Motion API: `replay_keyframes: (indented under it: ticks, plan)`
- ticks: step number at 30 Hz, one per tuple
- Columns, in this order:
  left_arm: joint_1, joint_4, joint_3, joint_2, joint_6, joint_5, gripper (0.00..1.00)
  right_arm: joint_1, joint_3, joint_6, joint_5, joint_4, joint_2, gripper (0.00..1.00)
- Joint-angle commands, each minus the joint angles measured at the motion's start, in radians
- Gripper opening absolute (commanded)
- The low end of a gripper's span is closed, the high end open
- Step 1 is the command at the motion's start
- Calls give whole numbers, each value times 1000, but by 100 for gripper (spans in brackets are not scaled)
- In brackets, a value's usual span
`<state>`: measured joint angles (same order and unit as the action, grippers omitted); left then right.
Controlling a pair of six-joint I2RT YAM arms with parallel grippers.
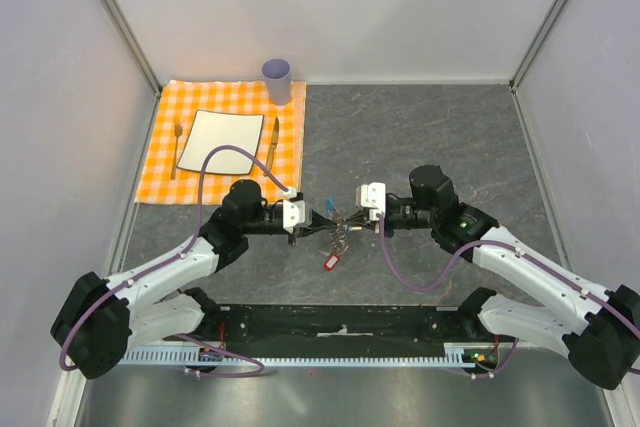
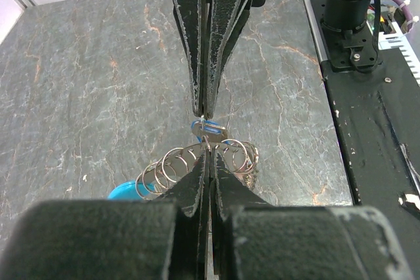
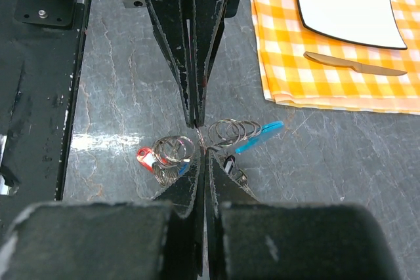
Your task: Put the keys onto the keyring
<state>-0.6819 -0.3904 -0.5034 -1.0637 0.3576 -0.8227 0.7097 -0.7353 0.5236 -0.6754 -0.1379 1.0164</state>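
Observation:
The keyring [image 2: 172, 165] is a loop of silver rings with a cyan clasp [image 3: 259, 137], held well above the grey table [image 1: 420, 137] at its centre. My two grippers meet tip to tip over it. The left gripper [image 2: 210, 145] is shut on the ring chain, with rings fanning out to both sides of its tips. The right gripper [image 3: 202, 150] faces it, shut on a small silver key with a blue tag [image 2: 211, 127]. Another key with a red tag [image 3: 146, 157] hangs among the rings [image 3: 174, 149] and shows below the cluster as the red tag [image 1: 330, 262].
An orange checked cloth [image 1: 165, 172] lies at the back left with a white plate [image 1: 220, 140], a fork [image 1: 176, 147] and a knife [image 1: 272, 145] on it. A purple cup [image 1: 277, 79] stands behind. The black base rail [image 1: 340, 322] runs along the near edge.

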Motion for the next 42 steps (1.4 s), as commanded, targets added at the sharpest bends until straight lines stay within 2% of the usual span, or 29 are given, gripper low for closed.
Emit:
replay_keyframes:
  ticks: [1,42]
  plan:
    - [4,-8,-17,18,43,-32,2,4,-47,29,-16,21,5,0]
    - [2,-13,-29,13,40,-46,2,8,-35,7,-135,70,40,0]
